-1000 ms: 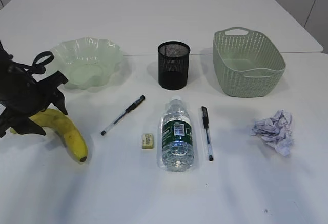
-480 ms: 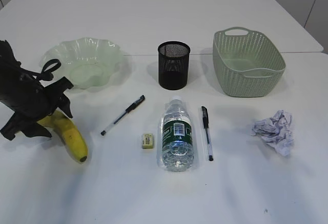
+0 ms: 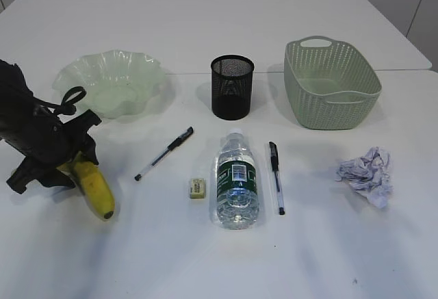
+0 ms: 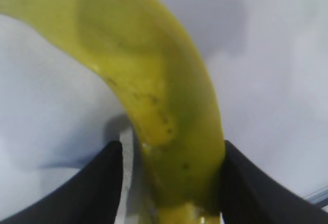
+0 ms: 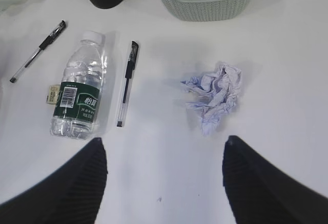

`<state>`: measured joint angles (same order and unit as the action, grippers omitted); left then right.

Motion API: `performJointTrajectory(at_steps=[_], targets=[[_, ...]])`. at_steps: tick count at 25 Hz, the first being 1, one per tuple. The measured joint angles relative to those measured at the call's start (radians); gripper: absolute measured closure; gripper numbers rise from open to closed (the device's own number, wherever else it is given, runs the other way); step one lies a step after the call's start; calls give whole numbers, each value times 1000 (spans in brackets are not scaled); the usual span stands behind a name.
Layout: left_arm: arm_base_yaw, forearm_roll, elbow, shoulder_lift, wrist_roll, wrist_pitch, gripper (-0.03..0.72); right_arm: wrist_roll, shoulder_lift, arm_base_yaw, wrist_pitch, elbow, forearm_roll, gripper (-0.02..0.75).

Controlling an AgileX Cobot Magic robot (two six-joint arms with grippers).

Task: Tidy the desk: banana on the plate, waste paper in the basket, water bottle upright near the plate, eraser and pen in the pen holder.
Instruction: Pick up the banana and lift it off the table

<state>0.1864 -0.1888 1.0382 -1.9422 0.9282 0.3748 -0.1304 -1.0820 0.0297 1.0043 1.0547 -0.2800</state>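
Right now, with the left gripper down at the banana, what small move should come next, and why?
Probably close the left gripper on the banana. The wrist view shows the fruit sitting between the two fingers with a gap on one side, so it does not look clamped yet, and it lies on the table short of the plate.

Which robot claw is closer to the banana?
Left. The left claw sits right around the banana, one finger on each side. The right claw is far off, open above the table near the paper.
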Motion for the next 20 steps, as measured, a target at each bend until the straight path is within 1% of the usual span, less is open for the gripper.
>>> performJointTrajectory(at_steps=[3, 5, 11, 17, 20], targets=[[0, -7, 0, -2, 0, 0, 376, 0, 0, 0, 0, 0, 0, 214], [0, -9, 0, -2, 0, 0, 400, 0, 0, 0, 0, 0, 0, 215], [0, -11, 0, 16, 0, -9, 405, 0, 0, 0, 0, 0, 0, 215], [0, -13, 4, 117, 0, -160, 405, 0, 0, 0, 0, 0, 0, 214], [0, -15, 56, 136, 0, -185, 406, -1, 0, 0, 0, 0, 0, 215]])
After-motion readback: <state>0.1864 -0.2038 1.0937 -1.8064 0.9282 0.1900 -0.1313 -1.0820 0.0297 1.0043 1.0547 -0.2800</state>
